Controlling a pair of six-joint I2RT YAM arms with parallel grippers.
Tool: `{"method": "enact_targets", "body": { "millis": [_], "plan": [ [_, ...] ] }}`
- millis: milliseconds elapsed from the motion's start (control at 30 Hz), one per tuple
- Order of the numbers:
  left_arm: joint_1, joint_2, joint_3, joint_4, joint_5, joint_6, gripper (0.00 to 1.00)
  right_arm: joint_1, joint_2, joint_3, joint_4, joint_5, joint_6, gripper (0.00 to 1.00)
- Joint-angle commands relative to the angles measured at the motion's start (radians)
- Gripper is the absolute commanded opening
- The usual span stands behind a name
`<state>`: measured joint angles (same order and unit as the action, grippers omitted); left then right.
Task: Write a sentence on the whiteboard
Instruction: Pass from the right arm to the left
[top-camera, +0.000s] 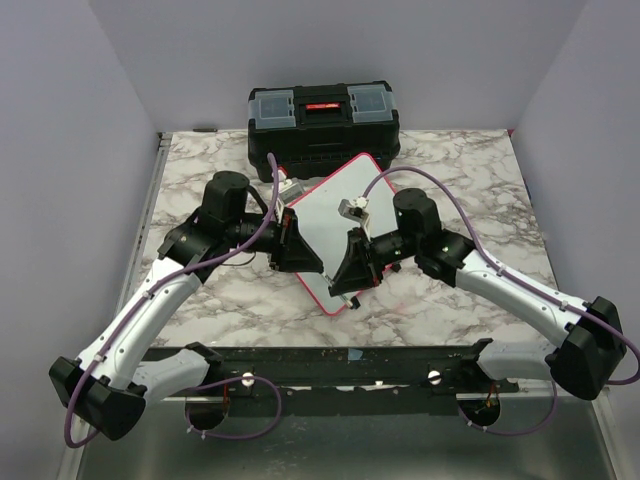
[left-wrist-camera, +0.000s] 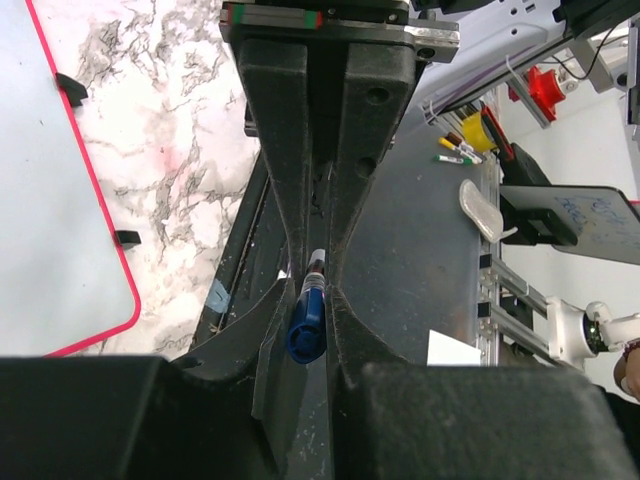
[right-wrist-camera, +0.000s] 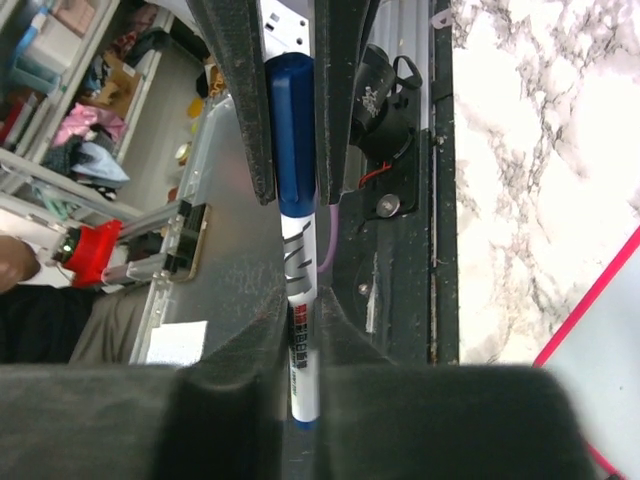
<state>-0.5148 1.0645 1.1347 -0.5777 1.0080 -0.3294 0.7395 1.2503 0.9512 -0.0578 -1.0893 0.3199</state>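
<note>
**Whiteboard lies askew at table centre**

Your whiteboard (top-camera: 330, 210) lies flat on the marble table (top-camera: 460, 170), near its centre. It is white with a thin red rim and rounded corners. Its long sides run roughly from 11 to 5 o'clock. The surface you can see is plain white.

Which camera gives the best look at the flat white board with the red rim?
The top external view: the red-rimmed white board lies almost whole there, only partly hidden by the grippers. Left wrist shows one corner; right wrist, a sliver.
</note>
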Motion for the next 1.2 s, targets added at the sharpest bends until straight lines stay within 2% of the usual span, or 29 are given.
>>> {"method": "enact_targets", "body": {
  "millis": [0,33,67,100,133,367,533,833,1067,1167],
  "plan": [
    [-0.008,-0.029,-0.025,0.065,0.013,-0.037,0.00,0.004,0.000,0.046,-0.035,0.041,-0.012,0.37],
    [-0.009,-0.030,-0.027,0.078,0.003,-0.046,0.00,0.004,-0.005,0.060,-0.040,0.072,-0.006,0.67],
    [-0.008,-0.032,-0.029,0.091,-0.005,-0.055,0.00,0.004,-0.012,0.074,-0.041,0.104,0.003,0.83],
    [-0.007,-0.032,-0.032,0.109,-0.009,-0.069,0.00,0.004,-0.023,0.089,-0.041,0.148,0.013,0.95],
    [-0.007,-0.032,-0.031,0.122,-0.018,-0.078,0.00,0.004,-0.036,0.102,-0.041,0.185,0.018,1.00],
    [-0.005,-0.041,-0.008,0.252,-0.070,-0.171,0.00,0.004,-0.147,0.063,0.047,0.554,0.120,1.00],
    [0.003,-0.062,0.008,0.310,-0.127,-0.235,0.00,0.004,-0.229,-0.038,0.252,0.689,0.273,1.00],
    [0.037,-0.125,-0.017,0.512,-0.141,-0.412,0.00,0.003,-0.307,-0.125,0.422,0.760,0.400,0.92],
    [0.041,-0.134,-0.051,0.683,-0.171,-0.532,0.00,0.004,-0.290,-0.128,0.543,0.667,0.467,0.74],
    [0.042,-0.131,-0.057,0.706,-0.192,-0.551,0.00,0.004,-0.275,-0.119,0.568,0.628,0.483,0.65]
  ]
}}
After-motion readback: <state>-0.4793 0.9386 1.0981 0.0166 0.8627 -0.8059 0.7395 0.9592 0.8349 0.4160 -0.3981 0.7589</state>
